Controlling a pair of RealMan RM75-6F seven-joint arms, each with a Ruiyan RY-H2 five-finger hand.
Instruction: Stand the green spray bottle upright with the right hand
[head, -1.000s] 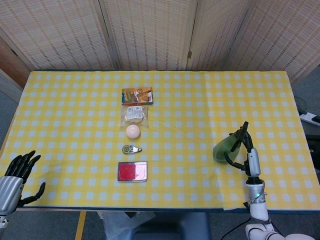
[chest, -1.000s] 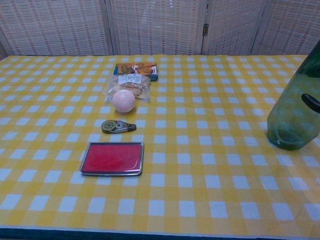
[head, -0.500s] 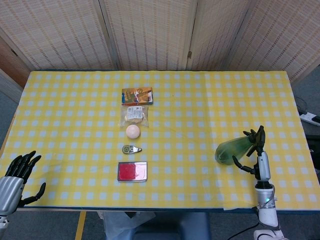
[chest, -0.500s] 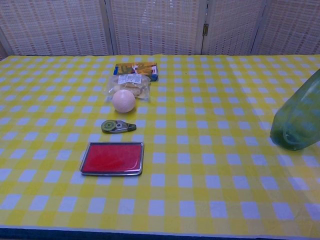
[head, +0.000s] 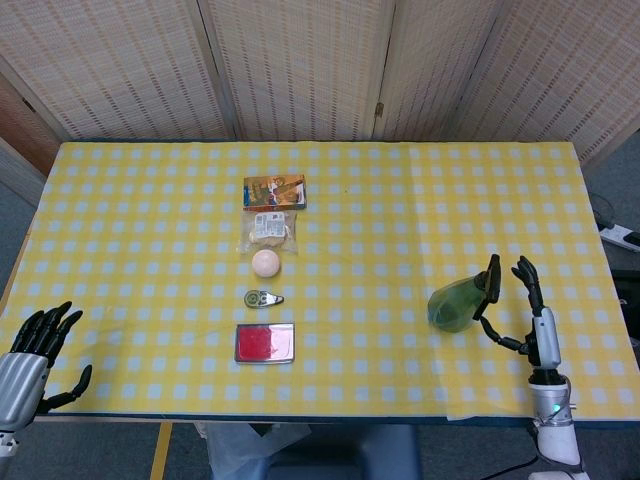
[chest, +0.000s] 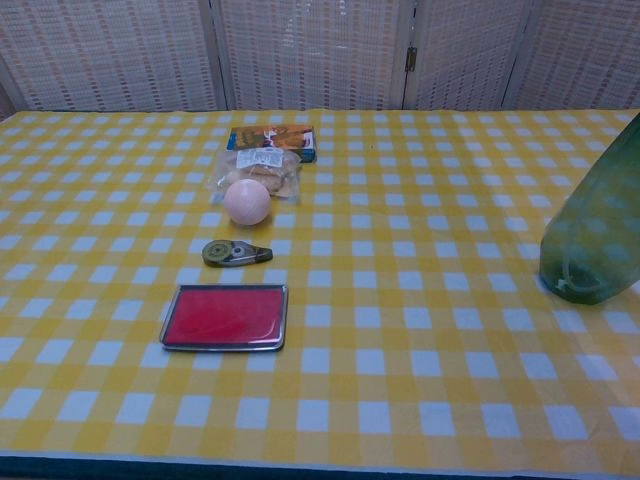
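Black-fingered right hand (head: 520, 305), spread and holding nothing, near the bench's (head: 400, 200) front right corner. Just to its left we find the green spray bottle (head: 457, 302), base on the bench, long axis near upright, apart from the fingers. Left hand (head: 35, 350), also spread, lies well apart at the front left corner.

Table (head: 150, 200) (checked cloth): bottle (head: 455, 303), ball (head: 265, 263).
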